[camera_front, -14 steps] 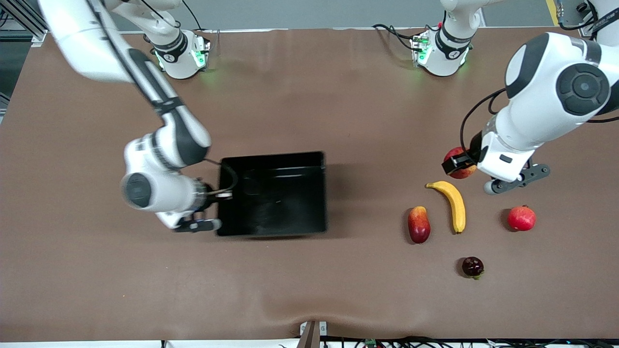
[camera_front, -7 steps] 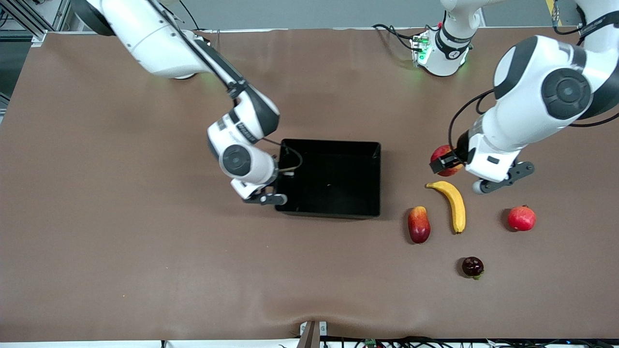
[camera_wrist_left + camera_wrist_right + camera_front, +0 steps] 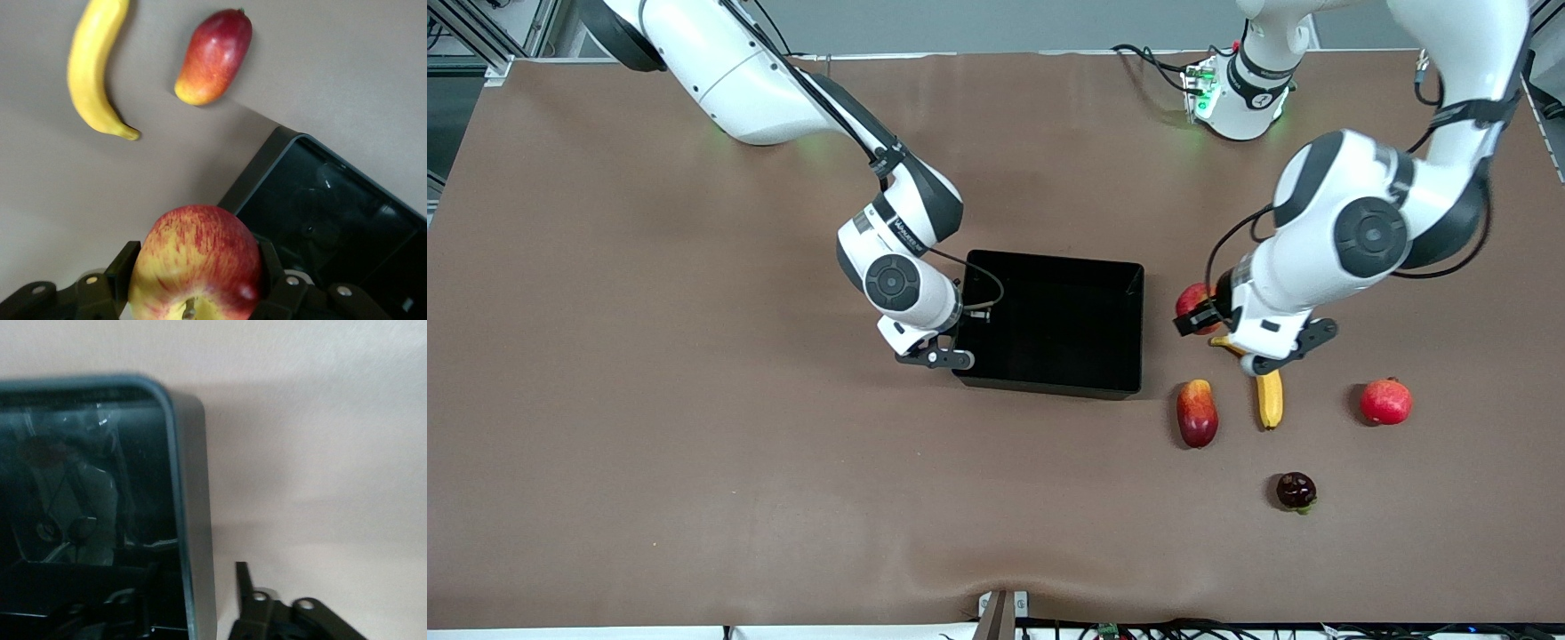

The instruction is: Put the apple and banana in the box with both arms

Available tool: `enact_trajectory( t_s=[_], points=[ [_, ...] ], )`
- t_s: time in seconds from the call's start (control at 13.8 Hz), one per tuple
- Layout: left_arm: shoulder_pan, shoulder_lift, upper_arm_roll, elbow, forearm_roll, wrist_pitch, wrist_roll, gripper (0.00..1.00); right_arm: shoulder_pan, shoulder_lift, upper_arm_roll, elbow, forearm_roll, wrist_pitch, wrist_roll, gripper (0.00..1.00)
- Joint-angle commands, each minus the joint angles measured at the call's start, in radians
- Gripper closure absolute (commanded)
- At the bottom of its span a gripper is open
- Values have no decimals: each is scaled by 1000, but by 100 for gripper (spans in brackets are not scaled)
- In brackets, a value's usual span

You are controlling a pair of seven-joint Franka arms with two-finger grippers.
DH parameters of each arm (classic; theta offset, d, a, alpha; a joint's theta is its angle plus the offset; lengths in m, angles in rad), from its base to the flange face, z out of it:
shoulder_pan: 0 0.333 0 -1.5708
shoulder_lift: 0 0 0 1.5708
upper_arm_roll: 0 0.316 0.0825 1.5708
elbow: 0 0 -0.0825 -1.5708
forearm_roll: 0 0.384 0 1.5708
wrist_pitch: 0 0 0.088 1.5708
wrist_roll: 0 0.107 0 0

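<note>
The black box (image 3: 1067,331) lies mid-table. My right gripper (image 3: 959,340) is at its wall toward the right arm's end. In the right wrist view that gripper (image 3: 193,590) stands open astride the wall (image 3: 195,520), with a gap between wall and outer finger (image 3: 245,595). My left gripper (image 3: 1199,313) is shut on the red-and-yellow apple (image 3: 1192,300), held above the table between box and banana. The apple (image 3: 197,260) fills the left gripper (image 3: 198,259), with the box corner (image 3: 333,213) just past it. The yellow banana (image 3: 1269,400) (image 3: 90,73) lies on the table, partly hidden under the left hand.
A red-yellow mango-like fruit (image 3: 1197,413) (image 3: 215,57) lies beside the banana, toward the box. A pinkish-red round fruit (image 3: 1386,401) sits toward the left arm's end. A small dark fruit (image 3: 1296,491) lies nearer the front camera.
The right arm slid the box toward the left arm's end, and its fingers have come off the wall. The left arm carried the apple toward the box, now covering part of the banana.
</note>
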Motion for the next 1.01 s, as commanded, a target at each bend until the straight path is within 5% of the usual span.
enact_trajectory(
  t_s=[0.0,0.36,0.65,0.94],
  points=[
    [-59,20,-3,-26,5,65,-112,100,-65,-101,8,-5,12,-32,8,0],
    [-155,123,3,-26,8,183,-242,100,-218,-295,13,-15,15,-199,-68,0],
    [-199,238,3,-17,181,228,-347,100,-388,-404,11,-15,18,-354,-319,0],
    [-215,320,3,-19,243,285,-384,100,-416,-508,-177,-30,26,-449,-590,0]
  ],
)
